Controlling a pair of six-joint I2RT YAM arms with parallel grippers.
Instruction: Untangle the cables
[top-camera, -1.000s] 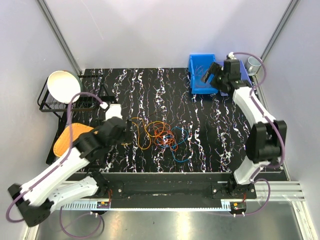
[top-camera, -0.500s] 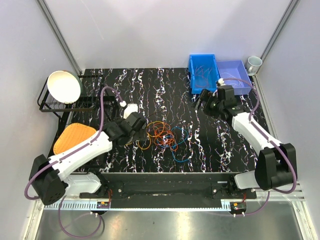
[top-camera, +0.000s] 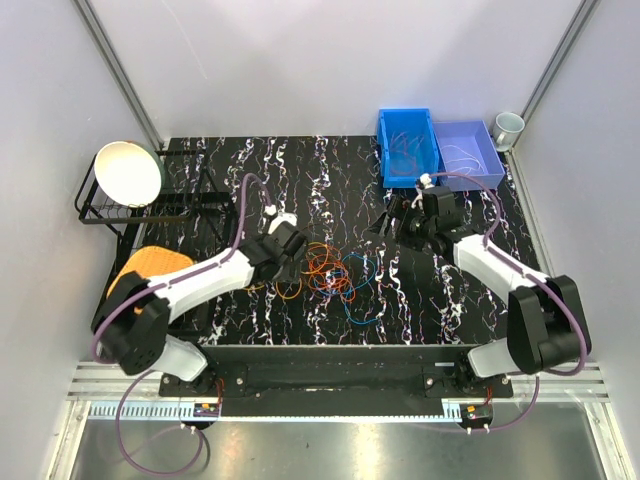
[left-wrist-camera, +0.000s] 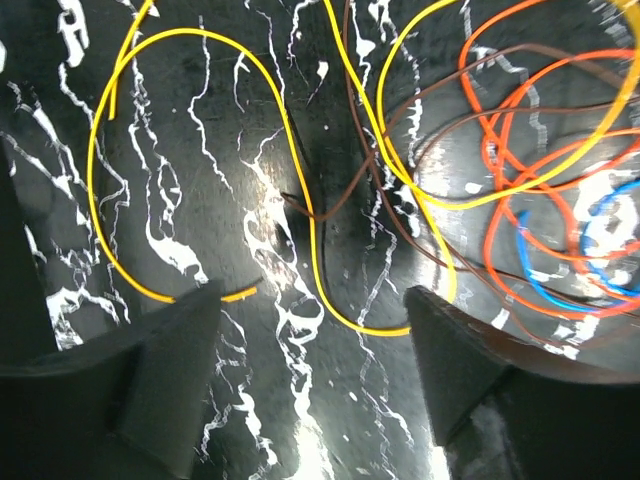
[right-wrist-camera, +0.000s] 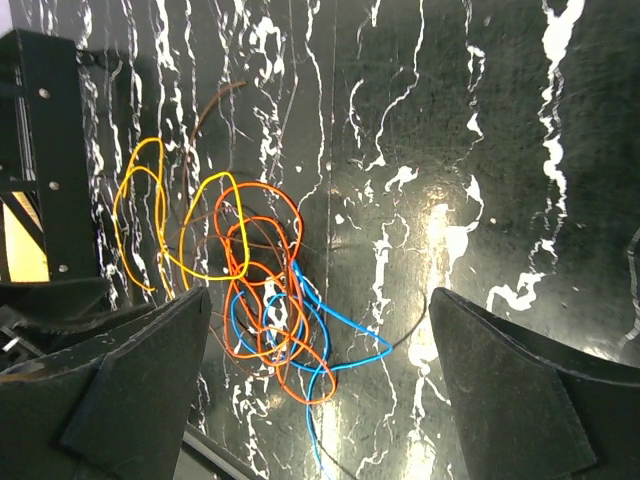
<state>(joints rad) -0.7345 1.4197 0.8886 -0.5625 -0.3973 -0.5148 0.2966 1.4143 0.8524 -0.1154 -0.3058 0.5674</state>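
Observation:
The cables (top-camera: 327, 272) lie in a loose tangle on the black marbled table, with yellow, orange, blue and brown loops. My left gripper (top-camera: 291, 250) is open and empty at the tangle's left edge. In its wrist view a yellow wire (left-wrist-camera: 300, 200) curves between the open fingers (left-wrist-camera: 170, 360), with orange wires (left-wrist-camera: 520, 140) and a blue wire (left-wrist-camera: 600, 230) to the right. My right gripper (top-camera: 392, 224) is open and empty, above and to the right of the tangle. Its view looks down on the yellow (right-wrist-camera: 200, 235), orange (right-wrist-camera: 262, 300) and blue (right-wrist-camera: 345, 335) loops.
A blue bin (top-camera: 408, 150) and a paler bin (top-camera: 468, 150) stand at the back right, with a cup (top-camera: 508, 125) beside them. A white bowl (top-camera: 128, 172) sits on a black rack (top-camera: 95, 212) at the back left. An orange pad (top-camera: 150, 268) lies in front of the rack.
My right gripper has swung from over the blue bin down and left towards the tangle. My left gripper has moved right, up to the tangle's left edge. The cables have not moved.

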